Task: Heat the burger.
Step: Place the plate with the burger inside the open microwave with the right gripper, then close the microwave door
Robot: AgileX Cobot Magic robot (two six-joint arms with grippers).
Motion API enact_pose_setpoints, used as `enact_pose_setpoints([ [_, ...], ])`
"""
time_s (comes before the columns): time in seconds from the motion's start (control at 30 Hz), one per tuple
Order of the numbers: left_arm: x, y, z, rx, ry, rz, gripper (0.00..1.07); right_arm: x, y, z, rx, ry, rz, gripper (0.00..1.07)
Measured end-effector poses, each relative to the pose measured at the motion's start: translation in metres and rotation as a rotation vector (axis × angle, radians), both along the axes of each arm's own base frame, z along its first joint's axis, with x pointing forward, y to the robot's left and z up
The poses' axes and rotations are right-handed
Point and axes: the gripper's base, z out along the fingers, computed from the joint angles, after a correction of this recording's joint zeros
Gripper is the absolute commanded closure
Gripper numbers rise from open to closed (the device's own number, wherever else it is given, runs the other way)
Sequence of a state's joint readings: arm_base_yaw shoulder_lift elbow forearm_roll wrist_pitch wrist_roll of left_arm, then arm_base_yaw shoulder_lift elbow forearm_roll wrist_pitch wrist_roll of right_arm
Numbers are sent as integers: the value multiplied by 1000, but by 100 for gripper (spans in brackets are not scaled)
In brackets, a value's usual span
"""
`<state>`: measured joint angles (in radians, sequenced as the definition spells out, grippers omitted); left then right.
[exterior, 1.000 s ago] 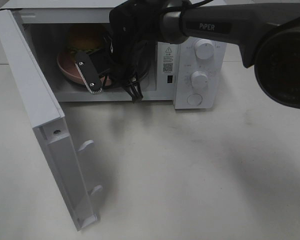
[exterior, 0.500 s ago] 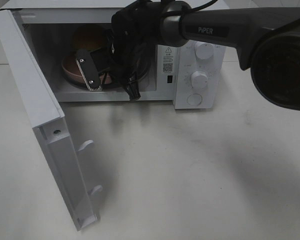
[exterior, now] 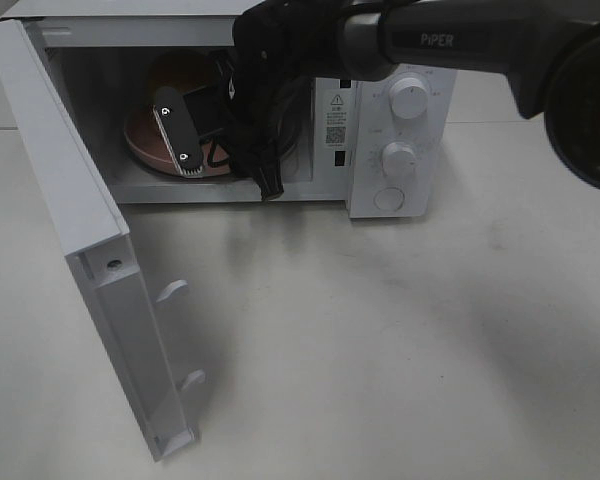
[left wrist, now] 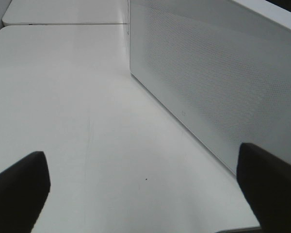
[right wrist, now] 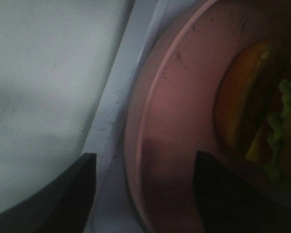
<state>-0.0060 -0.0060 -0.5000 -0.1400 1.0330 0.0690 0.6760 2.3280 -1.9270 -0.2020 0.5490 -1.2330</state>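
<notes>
The burger [exterior: 178,72] sits on a pink plate [exterior: 140,142] inside the open microwave [exterior: 390,60]. My right gripper [exterior: 223,155] reaches into the cavity from the front, jaws open. In the right wrist view the plate's rim [right wrist: 141,126] passes between the spread fingers [right wrist: 63,194] without touching either pad. The burger [right wrist: 262,121], with its bun, lettuce edge and cheese, lies just beyond. My left gripper [left wrist: 143,194] stands open over bare table beside the microwave's perforated side wall [left wrist: 218,73]. It does not show in the exterior view.
The microwave door [exterior: 70,190] hangs swung wide open at the left, reaching toward the table's front. Two knobs [exterior: 408,100] [exterior: 398,157] and a round button [exterior: 388,198] are on the panel at the right. My right arm [exterior: 450,40] crosses above the panel.
The right gripper's jaws have spread apart and let go of the plate's rim. The wrist has shifted slightly to the right. The left gripper has not moved.
</notes>
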Motion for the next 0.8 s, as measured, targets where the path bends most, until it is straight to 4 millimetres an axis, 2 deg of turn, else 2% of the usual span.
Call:
enact_pose_setpoints([
  [0.1,0,0,0,0,0,0,7,-10,-6,1,27,15,-2,40],
  [0.23,0,0,0,0,0,0,7,-23,-13,8,63,20,-13,28],
  [0.53,0,0,0,0,0,0,7,-52,-36,14,68,39,-22,27],
  [0.7,0,0,0,0,0,0,7,-68,-49,22,119,78,-111,23],
  [0.8,0,0,0,0,0,0,7,-80,-58,34,182,100,-196,23],
])
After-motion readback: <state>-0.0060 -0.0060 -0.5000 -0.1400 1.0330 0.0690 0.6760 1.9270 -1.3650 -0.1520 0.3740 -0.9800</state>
